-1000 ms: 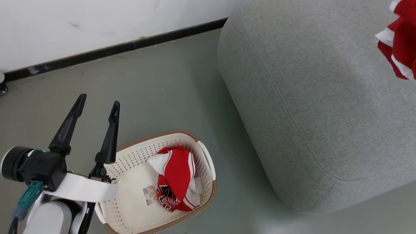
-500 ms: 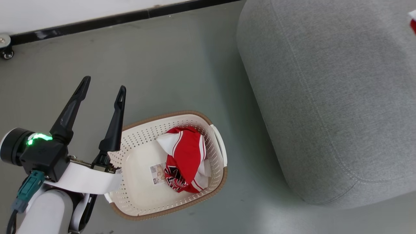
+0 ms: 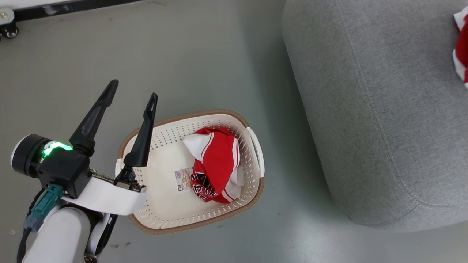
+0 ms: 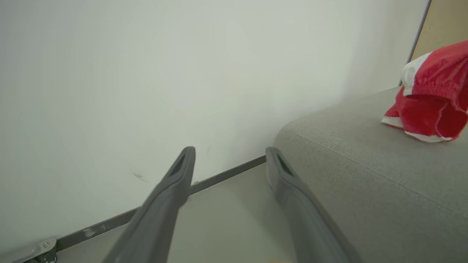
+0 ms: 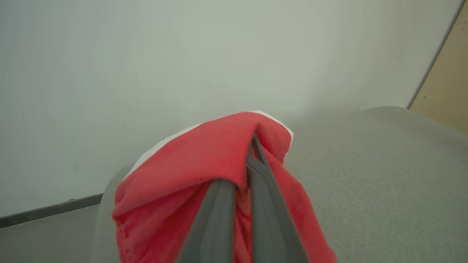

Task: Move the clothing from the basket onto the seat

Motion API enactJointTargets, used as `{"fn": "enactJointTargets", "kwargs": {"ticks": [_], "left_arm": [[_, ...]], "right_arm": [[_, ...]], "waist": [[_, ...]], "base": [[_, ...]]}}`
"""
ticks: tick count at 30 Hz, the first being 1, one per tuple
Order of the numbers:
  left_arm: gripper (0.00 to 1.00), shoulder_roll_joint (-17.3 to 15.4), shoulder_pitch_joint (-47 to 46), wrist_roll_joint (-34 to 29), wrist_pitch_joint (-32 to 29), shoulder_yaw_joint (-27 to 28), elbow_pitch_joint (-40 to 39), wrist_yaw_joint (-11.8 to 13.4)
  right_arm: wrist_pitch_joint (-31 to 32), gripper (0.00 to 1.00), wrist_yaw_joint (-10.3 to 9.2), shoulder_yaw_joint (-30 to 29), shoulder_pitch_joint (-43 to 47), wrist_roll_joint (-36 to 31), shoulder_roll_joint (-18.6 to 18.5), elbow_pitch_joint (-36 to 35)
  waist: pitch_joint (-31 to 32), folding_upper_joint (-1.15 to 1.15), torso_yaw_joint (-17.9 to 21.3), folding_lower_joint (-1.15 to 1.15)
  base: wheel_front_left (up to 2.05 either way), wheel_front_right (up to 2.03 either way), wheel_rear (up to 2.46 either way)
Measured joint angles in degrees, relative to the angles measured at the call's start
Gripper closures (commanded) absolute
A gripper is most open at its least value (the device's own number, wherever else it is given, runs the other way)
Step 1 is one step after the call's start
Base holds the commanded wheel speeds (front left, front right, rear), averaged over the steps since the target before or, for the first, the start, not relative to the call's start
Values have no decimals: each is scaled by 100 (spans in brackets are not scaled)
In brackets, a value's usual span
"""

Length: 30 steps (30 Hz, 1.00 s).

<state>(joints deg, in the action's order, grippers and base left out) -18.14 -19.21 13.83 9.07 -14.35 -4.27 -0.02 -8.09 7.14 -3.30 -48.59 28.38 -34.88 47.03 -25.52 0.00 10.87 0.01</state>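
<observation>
- On the grey floor (image 3: pixel 201 54), bounded at the far side by a white wall (image 4: pixel 146 73), the seat (image 3: pixel 384 109) and the basket (image 3: pixel 175 133) are stood side by side, well apart, with a strip of floor between them.
- The seat is placed to the robot's right. Its grey woven top, stitched seams and rounded corner are shown in the head view.
- The basket is located in front of the robot, left of the seat. Its brown rim and a white side handle are turned toward the seat.
- The left claw (image 3: pixel 134 89) is held above the left end of the basket. Its two dark fingers are spread wide and nothing is gripped between them.
- A red garment (image 5: pixel 190 164) with a white band is clamped by the right claw (image 5: pixel 248 157), whose fingers are closed together on the cloth. The garment is suspended over the top of the seat. Contact with the seat cannot be confirmed.
- A jersey (image 3: pixel 215 164), red with white bands and dark lettering, is bunched against the basket wall nearest the seat.
- A paper label (image 3: pixel 182 179) is fixed to the basket floor, just beside the jersey.
- A caster (image 3: pixel 8 25) is seen by the wall at the far left.
</observation>
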Motion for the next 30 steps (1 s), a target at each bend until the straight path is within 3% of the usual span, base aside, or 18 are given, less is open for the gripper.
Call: {"fn": "enactJointTargets", "kwargs": {"ticks": [6,20,21,22,23,25,26,27,30], "left_arm": [[0,-54,-103,-48,-56,-14,-1,-7],[0,-88,-249,-48,-91,12,10,-8],[0,-79,-254,-48,-81,11,18,-8],[0,-67,-256,-48,-48,12,24,-8],[0,-57,-258,-48,-41,12,33,-8],[0,-26,-266,-47,-9,11,69,-8],[0,-9,-281,-46,11,11,88,-8],[0,9,-296,-46,13,11,105,-8],[0,42,-325,-46,69,10,148,-8]], "right_arm": [[-254,100,0,57,228,-18,470,489],[-247,100,0,338,287,-55,862,902],[-211,93,0,368,287,-54,864,912],[-180,93,0,404,288,-49,865,918],[-151,72,0,452,288,-48,865,918],[-125,57,0,527,288,-22,865,917],[-88,45,0,554,288,-5,864,916],[-84,4,1,567,288,5,865,916],[83,0,0,691,289,64,861,915]], "waist": [[-173,0,-51,0],[-364,0,67,0],[-368,0,81,0],[-370,0,93,0],[-370,0,105,0],[-366,0,125,0],[-362,0,135,0],[-357,0,144,0],[-338,0,168,0]], "base": [[0,0,0],[0,0,0],[0,0,0],[0,0,0],[0,0,0],[0,0,0],[0,0,0],[0,0,0],[0,0,0]]}}
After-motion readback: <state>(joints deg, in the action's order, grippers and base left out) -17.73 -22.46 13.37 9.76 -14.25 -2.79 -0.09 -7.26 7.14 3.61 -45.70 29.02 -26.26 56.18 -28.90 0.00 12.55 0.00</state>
